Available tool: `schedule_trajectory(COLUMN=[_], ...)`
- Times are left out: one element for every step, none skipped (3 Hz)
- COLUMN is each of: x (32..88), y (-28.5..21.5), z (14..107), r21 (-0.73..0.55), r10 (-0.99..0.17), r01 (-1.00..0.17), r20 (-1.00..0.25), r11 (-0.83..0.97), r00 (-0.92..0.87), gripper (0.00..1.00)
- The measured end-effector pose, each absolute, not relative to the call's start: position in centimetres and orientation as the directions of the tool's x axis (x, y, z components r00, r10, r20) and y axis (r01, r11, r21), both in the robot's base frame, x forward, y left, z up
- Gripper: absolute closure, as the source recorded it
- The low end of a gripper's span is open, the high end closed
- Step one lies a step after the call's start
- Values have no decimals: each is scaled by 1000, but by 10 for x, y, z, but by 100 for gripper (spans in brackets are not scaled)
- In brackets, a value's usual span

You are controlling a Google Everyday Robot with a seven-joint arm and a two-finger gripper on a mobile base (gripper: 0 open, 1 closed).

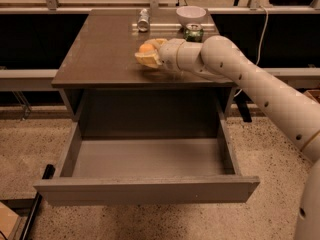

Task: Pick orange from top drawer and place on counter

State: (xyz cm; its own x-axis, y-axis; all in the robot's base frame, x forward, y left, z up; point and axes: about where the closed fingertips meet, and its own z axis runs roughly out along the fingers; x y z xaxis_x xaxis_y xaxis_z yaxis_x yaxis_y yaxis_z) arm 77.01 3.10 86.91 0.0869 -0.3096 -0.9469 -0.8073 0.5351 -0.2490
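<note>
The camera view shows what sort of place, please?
Probably a lab or office: grey cabinet with open top drawer, speckled floor, cable behind. The gripper is letting go of the orange over the counter.

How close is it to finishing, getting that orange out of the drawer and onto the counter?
Nearly there. Done: the top drawer is open with no fruit in it, so the orange is out. In hand: the claw is letting go of the orange low over the counter, near its middle; I cannot tell whether it touches. Left: finish letting go and draw the arm away.
</note>
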Motion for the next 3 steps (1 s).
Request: schedule_trajectory(x=[786,787,786], y=[42,42,44], z=[859,856,855], r21=[-240,-238,-237], r10=[-354,-357,-357], r01=[-825,-825,-827], r20=[-934,-933,-933], r11=[511,512,509], r00=[52,48,47], gripper=[40,17,0])
